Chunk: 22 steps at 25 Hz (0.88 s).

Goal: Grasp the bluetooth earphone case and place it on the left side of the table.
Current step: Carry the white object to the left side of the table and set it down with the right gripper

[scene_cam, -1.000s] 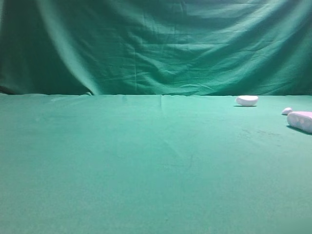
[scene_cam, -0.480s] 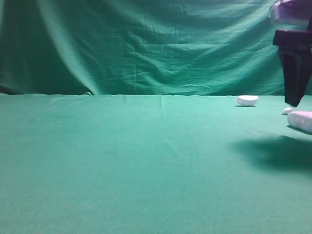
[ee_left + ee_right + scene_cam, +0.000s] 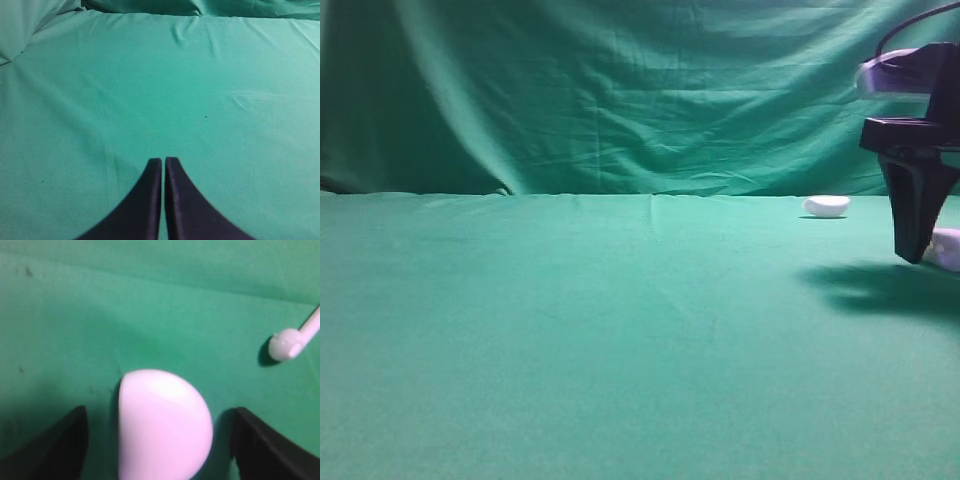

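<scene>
The bluetooth earphone case (image 3: 162,425) lies between the right pincer (image 3: 159,442) fingers.

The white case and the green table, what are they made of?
The case looks like smooth hard plastic, white with a pinkish tint: rounded, evenly glossy, no seams showing. The table is covered in matte green cloth, with soft creases and faint wrinkles; what lies underneath is hidden.

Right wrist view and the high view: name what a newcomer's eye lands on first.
In the right wrist view, the bluetooth earphone case fills the lower middle, lying on the table between the open fingers of the right gripper. A small white earbud lies up and to its right. In the high view, a white bowl-shaped piece sits far back.
</scene>
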Each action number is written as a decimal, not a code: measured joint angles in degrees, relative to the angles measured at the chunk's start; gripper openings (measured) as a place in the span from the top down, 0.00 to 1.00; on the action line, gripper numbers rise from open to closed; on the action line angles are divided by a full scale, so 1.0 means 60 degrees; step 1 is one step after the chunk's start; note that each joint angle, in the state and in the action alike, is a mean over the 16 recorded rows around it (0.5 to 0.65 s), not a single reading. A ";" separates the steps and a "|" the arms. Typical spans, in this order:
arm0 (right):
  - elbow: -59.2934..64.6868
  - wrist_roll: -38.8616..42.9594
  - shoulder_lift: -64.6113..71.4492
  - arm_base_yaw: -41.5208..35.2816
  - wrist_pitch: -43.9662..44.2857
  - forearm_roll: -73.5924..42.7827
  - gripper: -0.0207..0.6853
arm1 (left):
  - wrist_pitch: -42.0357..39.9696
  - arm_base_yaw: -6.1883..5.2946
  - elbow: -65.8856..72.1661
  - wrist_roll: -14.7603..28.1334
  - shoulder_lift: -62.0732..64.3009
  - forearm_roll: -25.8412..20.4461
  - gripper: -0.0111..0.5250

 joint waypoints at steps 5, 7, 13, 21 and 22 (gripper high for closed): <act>-0.1184 -0.0004 0.0018 0.0330 0.0720 0.0217 0.51 | 0.0000 0.0000 0.0000 0.0000 0.0000 0.0000 0.98; -0.1892 -0.0015 0.0079 0.0635 0.1017 0.0321 0.51 | 0.0000 0.0000 0.0000 0.0000 0.0000 0.0000 0.98; -0.4731 -0.0078 0.0807 0.2141 0.1868 0.0648 0.51 | 0.0000 0.0000 0.0000 0.0000 0.0000 0.0000 0.98; -0.8711 -0.0175 0.3248 0.4731 0.2241 0.0830 0.51 | 0.0000 0.0000 0.0000 0.0000 0.0000 0.0000 0.98; -0.9113 -0.0185 0.3615 0.5006 0.2242 0.0836 0.51 | 0.0000 0.0000 0.0000 0.0000 0.0000 0.0000 0.98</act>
